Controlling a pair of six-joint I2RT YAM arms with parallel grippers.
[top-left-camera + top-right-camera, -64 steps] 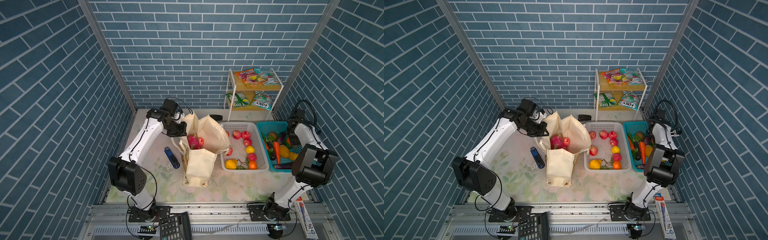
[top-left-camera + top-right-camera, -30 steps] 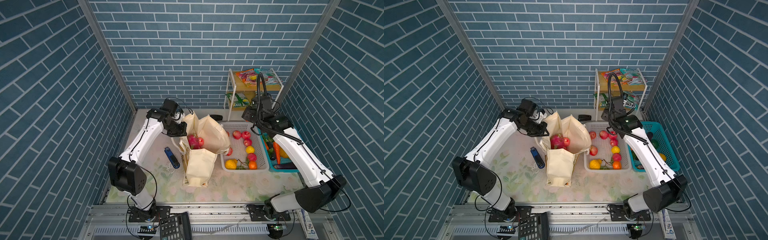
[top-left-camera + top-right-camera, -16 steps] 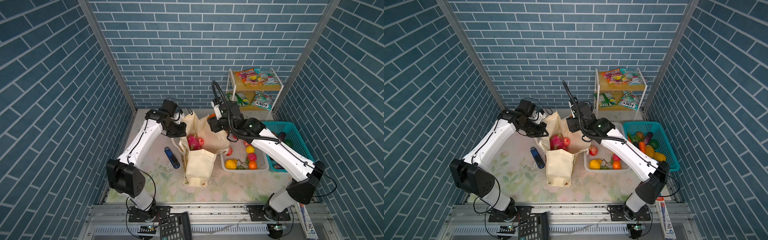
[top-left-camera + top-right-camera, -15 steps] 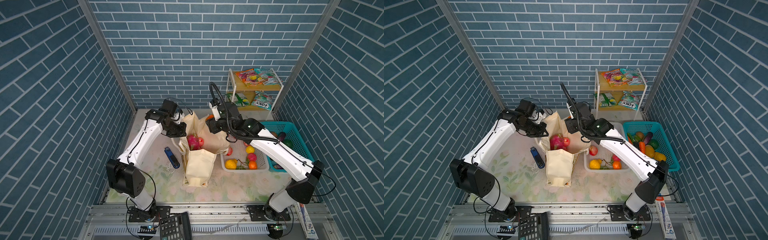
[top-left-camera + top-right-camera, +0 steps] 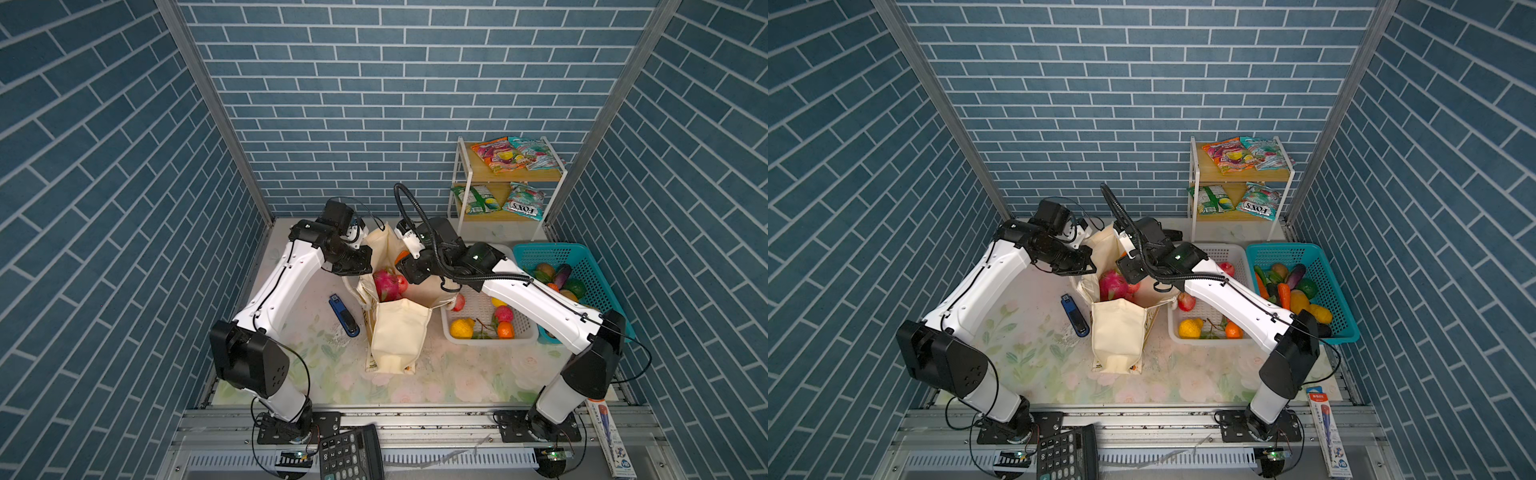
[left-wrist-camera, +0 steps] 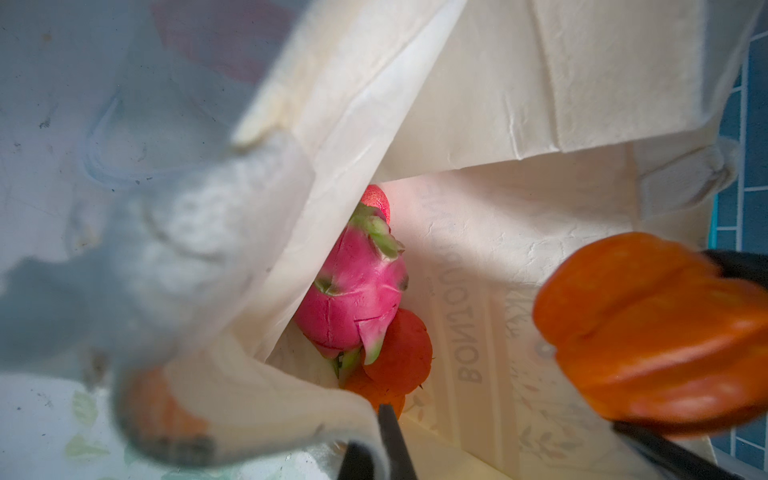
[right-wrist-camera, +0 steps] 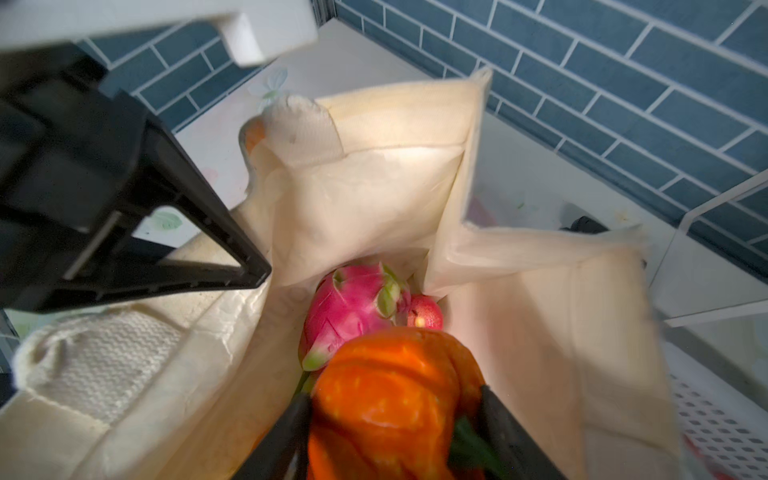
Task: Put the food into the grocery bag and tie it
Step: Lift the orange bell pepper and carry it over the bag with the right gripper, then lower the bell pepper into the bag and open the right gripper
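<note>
1. Step in hand: loading food, at the drop-off. The right end effector point(image 7: 395, 405) is clamped on an orange ribbed fruit point(image 6: 648, 332), one jaw on each side, with a green stem bit showing.
2. The held fruit hangs over the open mouth of the grocery bag point(image 5: 399, 328), within the rim line and not yet down among the contents.
3. The left end effector point(image 6: 380, 449) is closed on the bag's rim cloth next to a white strap handle point(image 7: 95, 361) and pulls the mouth open. The bag stands upright on the table point(image 5: 316, 374).
4. Already in the bag: a dragon fruit point(image 6: 353, 291), a round orange fruit point(image 6: 399, 357) touching it from underneath, and a small red fruit point(image 7: 426, 316) just beside it.
5. In the right wrist view the held fruit shows below and a little right of the dragon fruit, covering its lower edge. How big the gap is, I cannot tell.
6. Next move, as I judge it: lower a little further into the bag, part the jaws, then lift straight out clear of the rim. The left side should hold the rim meanwhile.
7. Not yet done: the snack packets point(image 5: 496, 154) lie on the shelf point(image 5: 460, 187), well apart from the bag. More fruit lies in the white basket point(image 5: 490, 340) just beside the bag. The handles are untied.
8. Risk: the soft bag wall could fold in if the rim hold slips. The fruit could also land on the dragon fruit and roll.
</note>
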